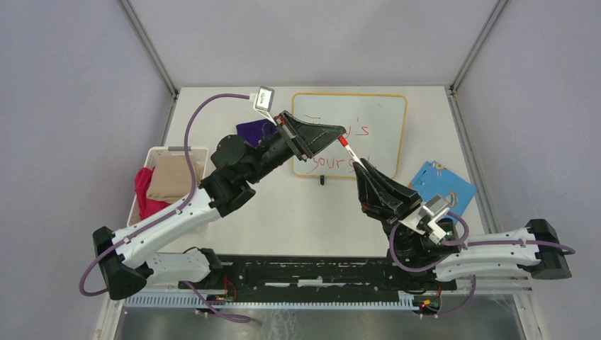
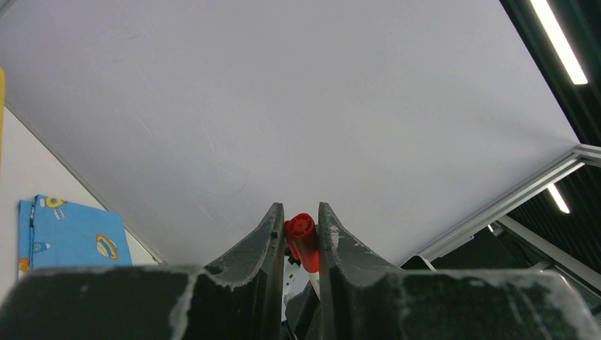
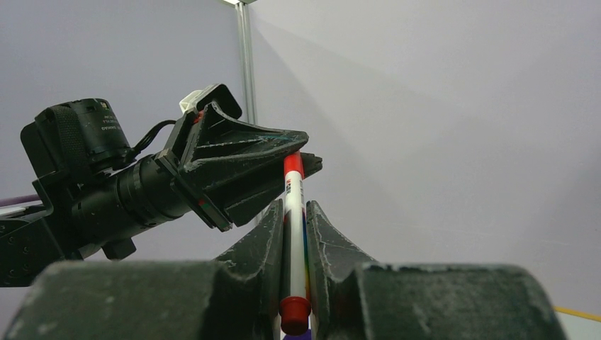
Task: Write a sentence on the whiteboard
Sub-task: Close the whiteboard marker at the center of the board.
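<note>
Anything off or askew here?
Nothing spilled or broken. One oddity: both pincers hold the same marker in the air, left pincer on its red cap, right pincer on the barrel. Blue sheet lies skewed.

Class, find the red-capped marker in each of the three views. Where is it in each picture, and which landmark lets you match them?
Top external: the marker slants mid-picture over the whiteboard, between the left gripper and right gripper.
Left wrist: only its red cap, bottom centre, between the fingers.
Right wrist: upright, bottom centre, rising from the fingers.
Shared landmark: the left gripper at the cap, seen in all three.
</note>
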Motion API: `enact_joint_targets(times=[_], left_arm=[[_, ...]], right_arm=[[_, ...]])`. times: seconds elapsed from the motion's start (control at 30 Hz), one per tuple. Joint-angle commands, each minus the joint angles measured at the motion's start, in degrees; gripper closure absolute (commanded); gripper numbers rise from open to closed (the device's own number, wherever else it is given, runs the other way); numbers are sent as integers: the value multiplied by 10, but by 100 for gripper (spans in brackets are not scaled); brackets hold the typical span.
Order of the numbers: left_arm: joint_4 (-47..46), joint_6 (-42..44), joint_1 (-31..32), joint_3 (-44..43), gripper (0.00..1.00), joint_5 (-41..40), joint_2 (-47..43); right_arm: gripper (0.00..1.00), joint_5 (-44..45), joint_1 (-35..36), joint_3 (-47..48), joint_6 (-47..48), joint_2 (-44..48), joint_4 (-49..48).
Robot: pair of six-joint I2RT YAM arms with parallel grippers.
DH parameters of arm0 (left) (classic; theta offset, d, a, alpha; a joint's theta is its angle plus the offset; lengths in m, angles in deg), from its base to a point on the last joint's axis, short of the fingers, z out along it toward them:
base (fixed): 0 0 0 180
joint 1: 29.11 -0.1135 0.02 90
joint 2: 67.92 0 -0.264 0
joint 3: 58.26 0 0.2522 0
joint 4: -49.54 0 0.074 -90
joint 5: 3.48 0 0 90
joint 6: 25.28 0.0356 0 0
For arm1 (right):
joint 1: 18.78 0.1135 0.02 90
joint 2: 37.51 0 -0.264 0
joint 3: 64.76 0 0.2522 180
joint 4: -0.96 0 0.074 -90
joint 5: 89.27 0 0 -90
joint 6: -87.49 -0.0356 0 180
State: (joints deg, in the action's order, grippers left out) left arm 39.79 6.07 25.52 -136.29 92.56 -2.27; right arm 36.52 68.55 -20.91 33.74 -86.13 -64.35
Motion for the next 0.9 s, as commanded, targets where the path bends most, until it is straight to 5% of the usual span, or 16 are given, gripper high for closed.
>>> enact_joint_targets(times=[0.0,0.87], left_arm=[[-4,-24,5,5,98,27,2],[18,-1,126,19,98,41,26]], right_arm=[[100,31,-1,22,15,-11,-10],[100,58,-1,43,74,-57,-69]])
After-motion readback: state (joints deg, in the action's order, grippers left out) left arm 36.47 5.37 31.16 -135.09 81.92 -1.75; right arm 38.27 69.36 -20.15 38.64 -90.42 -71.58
